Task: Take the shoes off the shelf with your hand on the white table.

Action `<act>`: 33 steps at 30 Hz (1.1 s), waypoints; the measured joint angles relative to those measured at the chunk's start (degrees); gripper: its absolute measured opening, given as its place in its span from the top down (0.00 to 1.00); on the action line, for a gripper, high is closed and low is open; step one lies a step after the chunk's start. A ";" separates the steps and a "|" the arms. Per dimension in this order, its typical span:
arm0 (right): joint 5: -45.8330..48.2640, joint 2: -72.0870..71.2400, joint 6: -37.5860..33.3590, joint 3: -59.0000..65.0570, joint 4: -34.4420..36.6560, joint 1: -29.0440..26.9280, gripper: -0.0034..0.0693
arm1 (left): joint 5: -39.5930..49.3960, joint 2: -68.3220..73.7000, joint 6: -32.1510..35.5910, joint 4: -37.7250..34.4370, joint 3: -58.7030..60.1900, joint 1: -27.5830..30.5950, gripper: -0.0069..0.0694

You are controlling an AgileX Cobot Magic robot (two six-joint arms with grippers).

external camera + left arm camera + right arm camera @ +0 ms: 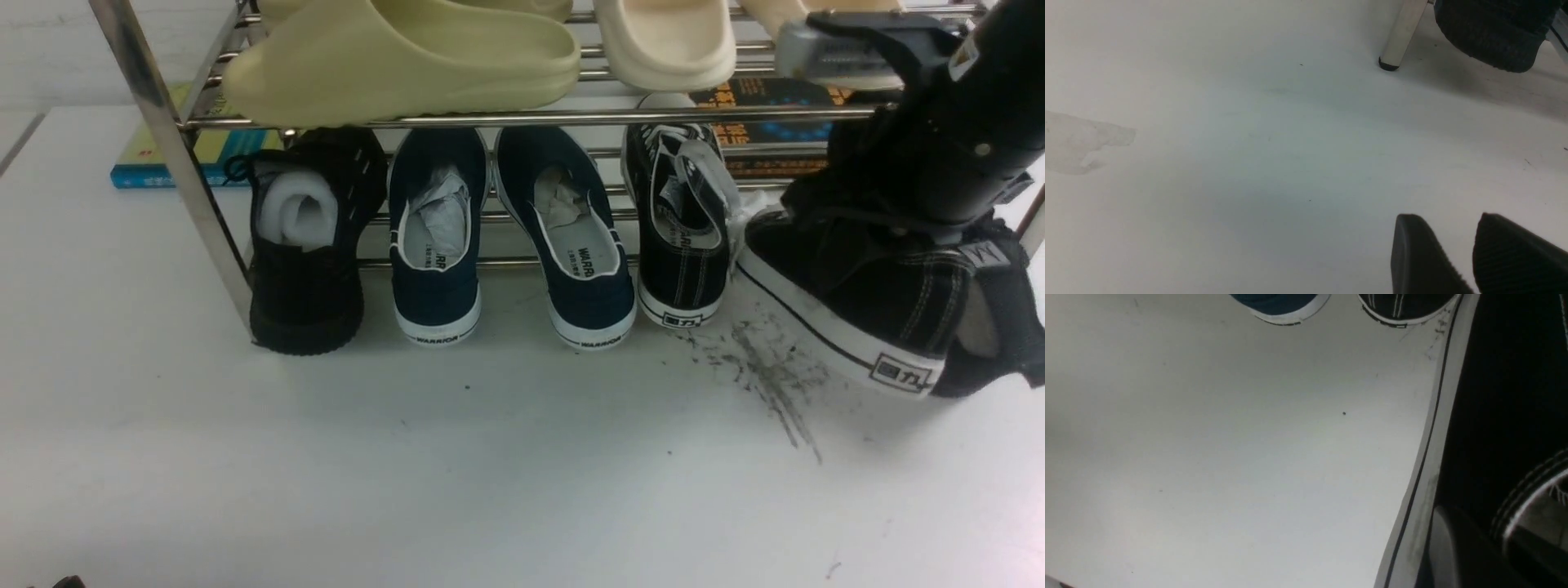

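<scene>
Clamping the side of a white-soled black canvas sneaker (849, 294), the black right gripper (1490, 547) sits at four o'clock of the chrome-rod shelf (522, 118); the ribbed black left gripper (1449, 228) gapes.

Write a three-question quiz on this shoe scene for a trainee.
1. Which gripper holds a canvas sneaker? A. left B. right C. neither
2. True or false: the left gripper grips a slide.
3. Fill in: counting from the robot's left, the other canvas sneaker is number ___ in the lower row of the shelf.
Key: 1. B, the right gripper. 2. False; it is open over the table. 3. Four.
</scene>
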 joint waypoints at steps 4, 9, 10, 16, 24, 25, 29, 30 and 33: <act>0.07 -6.10 0.00 3.28 0.00 0.06 0.91 | 0.00 0.00 0.00 0.00 0.00 0.00 0.59; 0.37 -14.63 0.00 10.61 1.15 0.06 0.91 | 0.00 0.00 0.00 0.00 0.00 0.00 0.59; 0.37 -16.15 0.00 12.20 1.75 0.06 0.91 | 0.00 0.00 0.00 0.00 0.00 0.00 0.59; 0.37 -22.84 0.00 20.85 8.18 2.41 0.91 | 0.00 0.00 0.00 0.00 0.00 0.00 0.59; -7.06 -21.58 14.95 26.79 4.10 24.52 0.90 | 0.00 0.00 0.00 0.00 0.00 0.00 0.59; -8.37 -20.62 17.90 26.79 1.73 26.10 0.90 | 0.00 0.00 0.00 0.00 0.00 0.00 0.59; -15.72 -13.77 32.01 26.79 -11.52 33.19 0.90 | 0.00 0.00 0.00 0.00 0.00 0.00 0.59; -17.11 -11.81 34.76 26.79 -14.27 34.12 0.90 | 0.00 0.00 0.00 0.00 0.00 0.00 0.59; -20.53 -6.52 39.76 26.79 -19.11 35.14 0.90 | 0.00 0.00 0.00 0.00 0.00 0.00 0.59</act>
